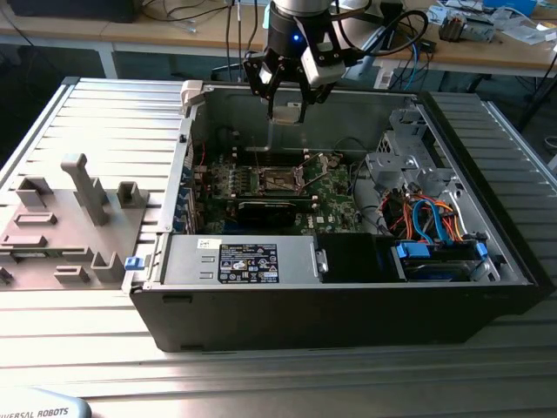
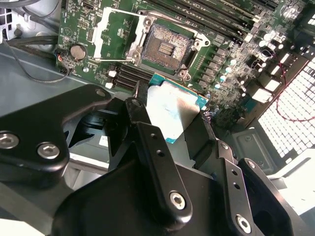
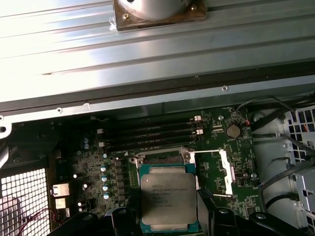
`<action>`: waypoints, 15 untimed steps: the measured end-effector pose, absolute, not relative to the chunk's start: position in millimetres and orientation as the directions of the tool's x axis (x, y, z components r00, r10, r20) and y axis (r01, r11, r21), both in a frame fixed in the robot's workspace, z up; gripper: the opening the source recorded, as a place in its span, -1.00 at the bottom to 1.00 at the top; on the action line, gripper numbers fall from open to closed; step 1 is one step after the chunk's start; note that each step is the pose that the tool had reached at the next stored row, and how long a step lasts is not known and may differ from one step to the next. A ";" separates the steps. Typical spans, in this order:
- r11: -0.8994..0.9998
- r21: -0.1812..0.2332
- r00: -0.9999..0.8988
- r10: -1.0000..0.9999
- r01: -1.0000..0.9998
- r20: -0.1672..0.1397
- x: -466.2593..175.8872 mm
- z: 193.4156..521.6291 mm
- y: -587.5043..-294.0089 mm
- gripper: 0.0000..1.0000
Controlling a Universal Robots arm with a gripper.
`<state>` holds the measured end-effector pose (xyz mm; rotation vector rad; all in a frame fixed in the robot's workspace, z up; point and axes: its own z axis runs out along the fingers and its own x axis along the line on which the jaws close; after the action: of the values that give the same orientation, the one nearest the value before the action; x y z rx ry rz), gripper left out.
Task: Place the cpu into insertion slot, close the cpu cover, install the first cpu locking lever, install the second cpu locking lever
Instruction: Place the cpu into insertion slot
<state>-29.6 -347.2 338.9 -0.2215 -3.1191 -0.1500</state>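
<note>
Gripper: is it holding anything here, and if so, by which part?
Yes. The gripper holds the cpu by two opposite side edges, one finger against each edge. The chip's metal top is left uncovered.

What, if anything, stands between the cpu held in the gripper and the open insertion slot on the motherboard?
Nothing visible. The gripper holds the cpu above the motherboard, and the insertion slot lies bare below it. The cpu cover is swung open to one side of the slot, off its opening.
</note>
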 end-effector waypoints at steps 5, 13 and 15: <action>0.985 0.093 -0.990 0.142 0.143 0.018 -29.6 338.7 -347.2 0.08; 0.985 0.093 -0.989 0.147 0.148 0.018 -29.6 338.4 -347.2 0.08; 0.984 0.093 -0.989 0.148 0.149 0.018 -29.6 338.3 -347.2 0.08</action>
<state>-29.6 -347.2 338.3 -0.2340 -3.1188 -0.1472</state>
